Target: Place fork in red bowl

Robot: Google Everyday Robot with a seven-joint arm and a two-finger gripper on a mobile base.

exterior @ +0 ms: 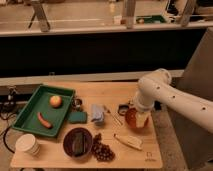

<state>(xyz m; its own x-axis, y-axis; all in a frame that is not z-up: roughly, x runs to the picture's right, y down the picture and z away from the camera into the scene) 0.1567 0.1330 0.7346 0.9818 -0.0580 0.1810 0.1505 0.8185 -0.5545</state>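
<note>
Our pincer (142,120) hung over the red bowl (129,120), lower right of centre; we could not tell whether it was apart or together. The fork (113,115) lay on the worktop (112,94) just left of that bowl, beside a blue cloth (97,114).

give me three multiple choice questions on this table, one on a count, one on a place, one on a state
1. Things in the green tray: A two; B four; C none.
2. The end effector is: A over the green tray; B over the red bowl; C out of sight.
3. The fork is: A in the red bowl; B held up in the air; C lying on the table.

A: a round fruit and a long orange piece lie there.
B: the arm's tip hangs at the bowl.
C: it lies between the blue cloth and the bowl.
</note>
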